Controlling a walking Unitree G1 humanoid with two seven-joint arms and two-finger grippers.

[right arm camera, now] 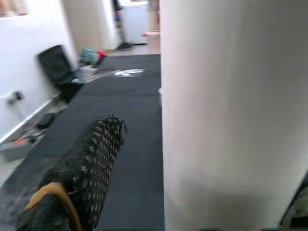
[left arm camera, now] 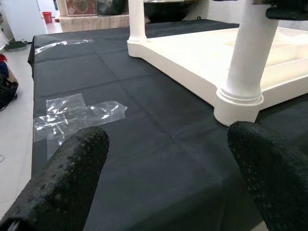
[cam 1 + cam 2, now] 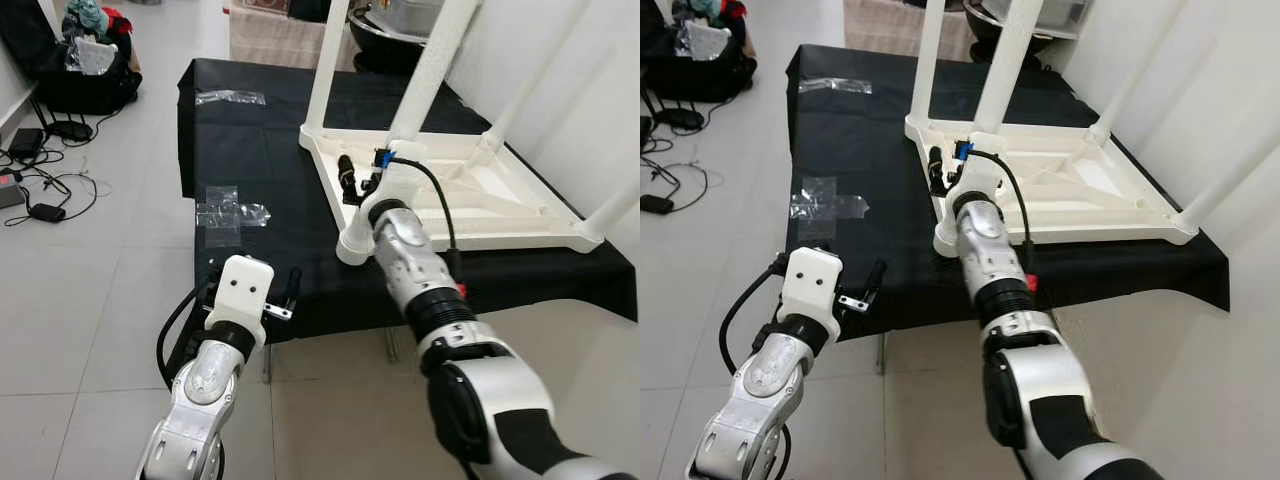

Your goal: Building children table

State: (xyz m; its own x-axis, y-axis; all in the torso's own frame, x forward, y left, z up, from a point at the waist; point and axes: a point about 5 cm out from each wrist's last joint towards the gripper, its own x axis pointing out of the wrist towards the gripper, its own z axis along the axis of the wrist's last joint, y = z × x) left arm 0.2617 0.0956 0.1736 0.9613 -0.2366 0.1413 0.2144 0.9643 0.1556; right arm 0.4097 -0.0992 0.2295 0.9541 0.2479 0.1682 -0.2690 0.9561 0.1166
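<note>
On the black bench (image 3: 250,150), my right fingers (image 3: 348,180) are open around the upturned table's (image 3: 500,200) leg (image 3: 425,80); left fingers (image 2: 82,159) wide, idle.

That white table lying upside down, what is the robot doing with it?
It is putting together a small white table, which lies upside down on a black cloth. The right tool is around one upright leg near its base. The left tool hovers open at the cloth's near edge, holding nothing. Clear tape is stuck on the cloth.
</note>
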